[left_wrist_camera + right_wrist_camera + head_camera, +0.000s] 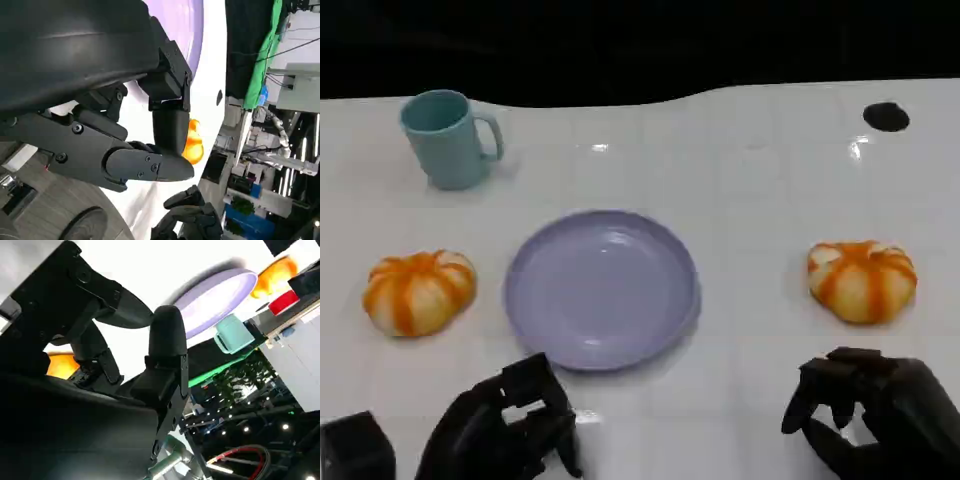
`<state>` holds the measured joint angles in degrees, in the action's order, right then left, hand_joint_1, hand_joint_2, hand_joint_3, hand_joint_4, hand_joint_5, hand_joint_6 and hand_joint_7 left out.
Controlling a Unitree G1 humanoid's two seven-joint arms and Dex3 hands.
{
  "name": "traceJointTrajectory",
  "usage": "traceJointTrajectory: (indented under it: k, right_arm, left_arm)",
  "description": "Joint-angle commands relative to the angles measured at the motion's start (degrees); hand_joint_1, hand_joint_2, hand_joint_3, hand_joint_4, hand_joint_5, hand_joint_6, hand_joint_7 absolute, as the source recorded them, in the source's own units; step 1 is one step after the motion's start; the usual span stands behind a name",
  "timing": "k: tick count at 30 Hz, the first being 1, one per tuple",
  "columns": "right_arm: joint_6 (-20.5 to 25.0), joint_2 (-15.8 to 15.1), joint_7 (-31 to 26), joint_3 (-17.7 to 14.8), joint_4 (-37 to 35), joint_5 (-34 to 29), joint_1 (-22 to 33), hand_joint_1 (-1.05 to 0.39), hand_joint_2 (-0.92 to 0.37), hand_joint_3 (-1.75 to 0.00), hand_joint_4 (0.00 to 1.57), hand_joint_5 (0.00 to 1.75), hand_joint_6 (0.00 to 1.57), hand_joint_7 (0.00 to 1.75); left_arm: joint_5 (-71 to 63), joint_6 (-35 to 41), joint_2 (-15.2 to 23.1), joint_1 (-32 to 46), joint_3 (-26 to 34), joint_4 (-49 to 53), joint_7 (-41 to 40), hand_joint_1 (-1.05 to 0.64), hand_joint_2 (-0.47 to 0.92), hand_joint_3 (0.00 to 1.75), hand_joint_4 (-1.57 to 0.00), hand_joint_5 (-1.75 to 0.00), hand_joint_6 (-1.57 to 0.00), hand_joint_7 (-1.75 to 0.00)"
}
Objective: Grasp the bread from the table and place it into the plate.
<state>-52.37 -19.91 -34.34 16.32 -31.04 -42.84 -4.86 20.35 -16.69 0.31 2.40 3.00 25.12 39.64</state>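
Head view, left to right.

Far left, back of white table (750, 180): teal mug (445, 138), upright, handle toward the right. Well apart from everything else.

Left, nearer: orange-and-white striped bread roll (418, 291), flat on the table, just beside the plate, not touching it.

Front left, at the picture's lower edge: left hand (505, 425), black, fingers curled in, nothing held. Just in front of the plate's near rim; contact with rim not determinable. Black block (356, 448) at the lower left corner, beside the hand.

Centre: lavender plate (602, 288), nothing in it, glossy highlight on the well.

Right: second orange-and-white bread roll (862, 280), flat on the table, well apart from the plate. Clear table between roll and plate.

Front right: right hand (872, 412), fingers bent downward and apart, grasping nothing. Positioned just in front of the right-hand roll, a strip of bare table between fingertips and roll.

Far right, back edge: small black round mark or hole (886, 117) in the table top.

Left wrist view: left hand's black fingers (150, 167) across the frame, partly hiding a roll (193, 141); plate rim (192, 30) beyond; right hand (192, 220) at the lower edge.

Right wrist view: right hand's fingers (167, 335) raised before the plate (220, 295); mug (234, 335) and far roll (275, 275) beyond it; orange of the near roll (62, 365) behind the fingers, mostly hidden.
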Motion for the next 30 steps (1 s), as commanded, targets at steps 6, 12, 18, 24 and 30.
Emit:
traceJointTrajectory:
  k: [6, 12, 18, 24, 30]
  right_arm:
    - [-0.6, -0.5, -1.0, 0.0, -1.5, 0.3, -1.2, -0.17, -0.27, -1.4, 0.9, 1.71, 0.88, 1.26]
    - [-0.3, -0.6, -0.7, 0.0, -1.3, 0.4, -1.1, -0.17, -0.27, -1.38, 0.88, 1.74, 0.86, 1.28]
    - [-0.5, -0.7, -0.6, 0.1, -1.6, 0.5, -1.3, -0.17, -0.26, -1.39, 0.88, 1.73, 0.86, 1.28]
    - [-0.8, -0.7, -0.8, 0.0, -1.5, 0.5, -1.2, -0.17, -0.26, -1.4, 0.89, 1.72, 0.87, 1.27]
    - [-0.4, -0.8, -1.0, -0.1, -1.3, 0.2, -1.2, -0.17, -0.26, -1.39, 0.88, 1.72, 0.87, 1.26]
  left_arm:
    - [-0.2, -0.7, 0.8, -0.9, 0.7, 0.9, 0.3, -0.61, 0.85, 0.35, -0.78, -1.75, -0.71, -1.48]
    - [0.4, -0.2, 0.7, -1.1, 0.7, 0.9, 0.7, -0.59, 0.84, 0.36, -0.78, -1.75, -0.71, -1.48]
    - [-0.2, -1.2, 0.7, -1.2, 0.6, 1.4, 0.1, -0.6, 0.84, 0.37, -0.78, -1.75, -0.72, -1.48]
    - [-0.2, -1.4, 0.8, -1.0, 0.4, 1.2, 0.3, -0.6, 0.84, 0.38, -0.77, -1.75, -0.7, -1.49]
    - [-0.1, -1.4, 0.7, -1.2, 0.4, 1.5, 0.3, -0.61, 0.83, 0.39, -0.78, -1.75, -0.7, -1.5]
